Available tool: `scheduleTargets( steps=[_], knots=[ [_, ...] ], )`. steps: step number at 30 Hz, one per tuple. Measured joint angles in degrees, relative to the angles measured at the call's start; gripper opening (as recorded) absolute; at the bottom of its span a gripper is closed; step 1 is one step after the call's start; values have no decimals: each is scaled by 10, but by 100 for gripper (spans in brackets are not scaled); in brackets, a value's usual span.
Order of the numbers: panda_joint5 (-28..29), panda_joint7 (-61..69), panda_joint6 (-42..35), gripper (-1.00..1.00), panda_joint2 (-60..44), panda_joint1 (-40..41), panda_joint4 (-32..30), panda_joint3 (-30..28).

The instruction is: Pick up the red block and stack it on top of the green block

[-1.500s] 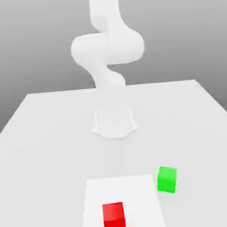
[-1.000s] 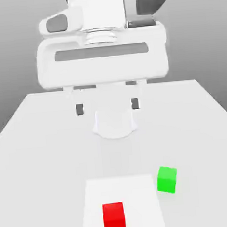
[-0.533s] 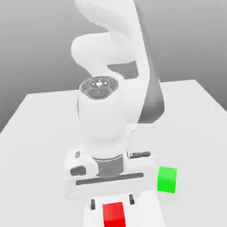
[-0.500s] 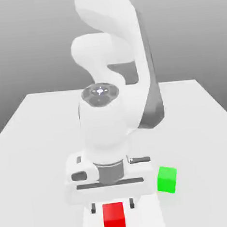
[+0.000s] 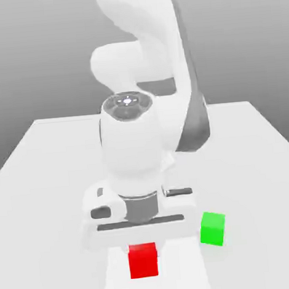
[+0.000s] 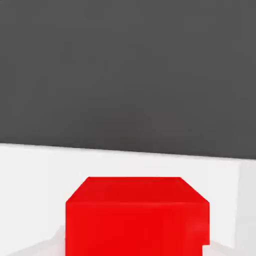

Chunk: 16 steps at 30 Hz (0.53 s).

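I count one red block (image 5: 143, 261), one green block (image 5: 212, 228), one arm (image 5: 143, 135). Red block: held off the surface (image 5: 45, 180), above a paler square patch, directly beneath the hand. Green block: near it, toward the exterior view's right, apart. Fingers: hidden behind the hand body; I cannot tell their spread. Red block's top edge is overlapped by the hand.

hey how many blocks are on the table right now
1. The red block is held in the gripper, raised off the table. The green block rests apart from it, toward the exterior view's right. The arm may hide others.
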<state>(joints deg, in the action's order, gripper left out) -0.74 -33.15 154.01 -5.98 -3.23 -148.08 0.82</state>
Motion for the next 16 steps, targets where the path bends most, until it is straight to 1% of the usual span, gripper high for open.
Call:
scheduleTargets(
  steps=[2,4,7,9,13,14,16],
  knots=[
    [-2,44,-4,-100,41,-37,-38,24],
    [-6,90,-7,-100,83,-89,-76,32],
    [-11,153,-5,-100,132,-125,-127,46],
    [-7,161,24,-100,112,-131,-136,50],
    [17,148,100,-100,36,-129,-136,49],
    [24,143,115,100,20,-130,-136,47],
    [24,143,115,100,20,-130,-136,47]
  ],
)
